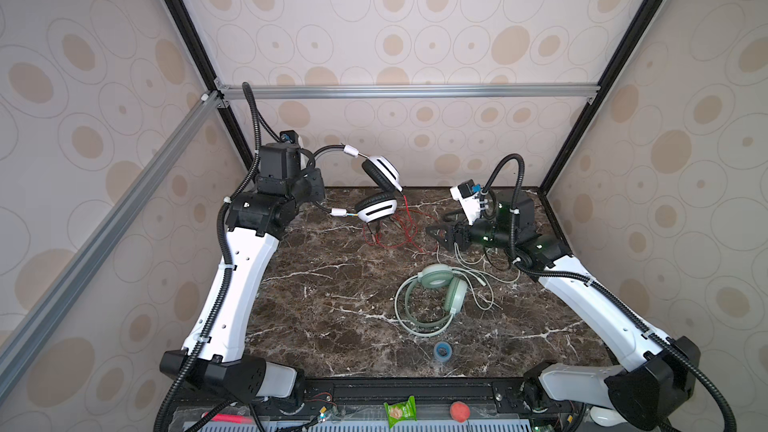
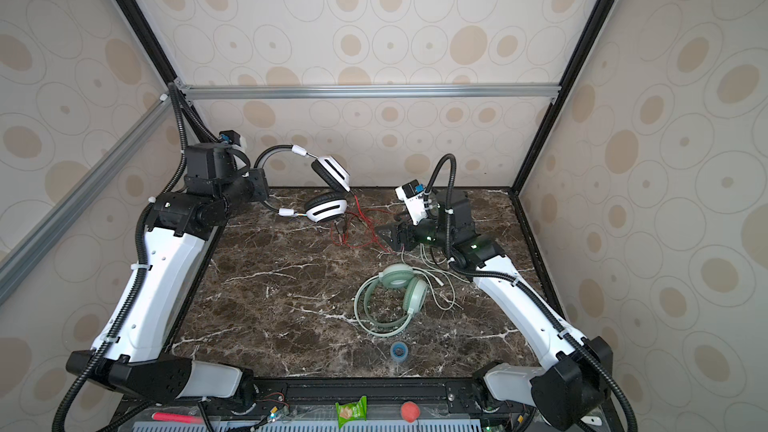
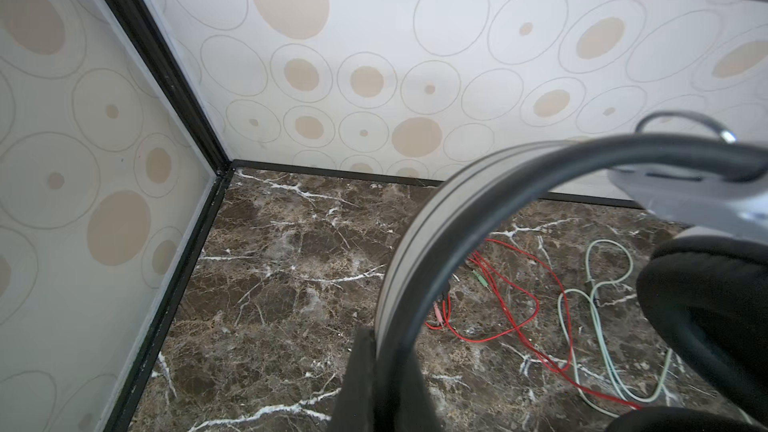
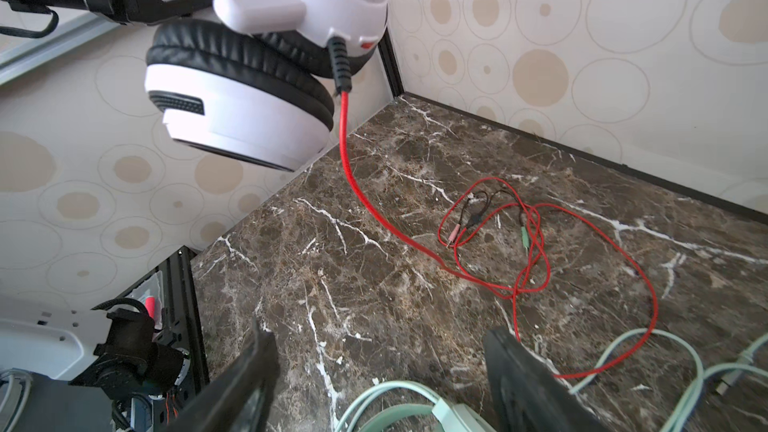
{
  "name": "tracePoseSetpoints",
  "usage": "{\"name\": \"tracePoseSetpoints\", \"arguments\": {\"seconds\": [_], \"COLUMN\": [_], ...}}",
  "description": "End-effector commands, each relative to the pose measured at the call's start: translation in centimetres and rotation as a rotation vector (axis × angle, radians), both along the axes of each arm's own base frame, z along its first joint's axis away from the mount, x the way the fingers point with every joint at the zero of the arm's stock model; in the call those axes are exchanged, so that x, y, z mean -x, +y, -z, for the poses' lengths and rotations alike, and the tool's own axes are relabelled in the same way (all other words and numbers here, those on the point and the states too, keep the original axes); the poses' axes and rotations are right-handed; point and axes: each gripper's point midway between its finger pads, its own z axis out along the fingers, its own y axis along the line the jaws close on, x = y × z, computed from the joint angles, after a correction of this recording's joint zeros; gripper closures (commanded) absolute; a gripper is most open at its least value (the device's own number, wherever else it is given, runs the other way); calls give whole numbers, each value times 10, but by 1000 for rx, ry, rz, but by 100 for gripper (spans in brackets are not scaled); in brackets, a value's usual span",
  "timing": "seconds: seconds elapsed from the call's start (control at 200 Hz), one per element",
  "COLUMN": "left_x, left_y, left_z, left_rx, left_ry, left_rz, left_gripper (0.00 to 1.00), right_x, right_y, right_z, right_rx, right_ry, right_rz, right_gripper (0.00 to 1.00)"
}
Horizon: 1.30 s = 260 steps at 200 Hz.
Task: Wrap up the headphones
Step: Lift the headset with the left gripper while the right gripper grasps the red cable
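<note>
Step in hand, as judged: wrap of the white pair (image 1: 376, 209) is being set up, w/ no turn of cable laid yet. The pair is held up off the surface (image 1: 332, 305) at the back, left of middle, by its band, on which the L pincer (image 3: 374, 367) is clenched. Both cups hang close together, clear of the marble. The red cable (image 4: 351, 172) is seen dropping from one cup to a loose tangle on the surface, w/ pink & green plugs lying in it. The R pincer (image 4: 382, 363) is released, nothing in it, and held well above the surface, near that tangle as seen from above. The next move prob. calls for the red cable to be pinched by the R pincer and led round the band or cups while the L grip is kept firm. A thin cable flat on marble is hard to nip, & the green cable (image 3: 564, 322) is crossed by it near the R pincer, so only the red one should be taken. White pair: white shells, black pads, dark band. The green pair (image 1: 436, 280) is laid flat right of centre, cable loose, not wrapped.
</note>
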Motion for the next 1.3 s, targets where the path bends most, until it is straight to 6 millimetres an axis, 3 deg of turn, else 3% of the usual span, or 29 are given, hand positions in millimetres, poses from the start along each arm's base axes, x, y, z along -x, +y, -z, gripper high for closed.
{"name": "tracePoseSetpoints", "arguments": {"seconds": [0.0, 0.17, 0.34, 0.67, 0.855, 1.015, 1.295], "left_x": [20, 33, 44, 51, 47, 41, 31], "left_y": [-8, -11, -18, -31, -37, -44, -49], "left_z": [-37, -50, -59, -91, -110, -131, -152], "left_rx": [101, 153, 198, 277, 313, 369, 438], "left_ry": [-67, -93, -116, -181, -209, -250, -299], "left_rz": [30, 42, 86, 160, 179, 202, 212], "left_gripper": [100, 100, 100, 100, 100, 100, 100], "right_x": [-1, 2, -12, -33, -42, -48, -58], "right_y": [12, 27, 39, 59, 65, 68, 72], "right_z": [-13, -14, -3, -5, -5, 6, 18], "right_rx": [-86, -182, -229, -258, -259, -260, -276], "right_ry": [-37, -35, -4, -6, -10, 11, 35], "right_rz": [-66, -159, -191, -230, -235, -231, -223], "right_gripper": [19, 16, 15, 17, 19, 29, 32]}}
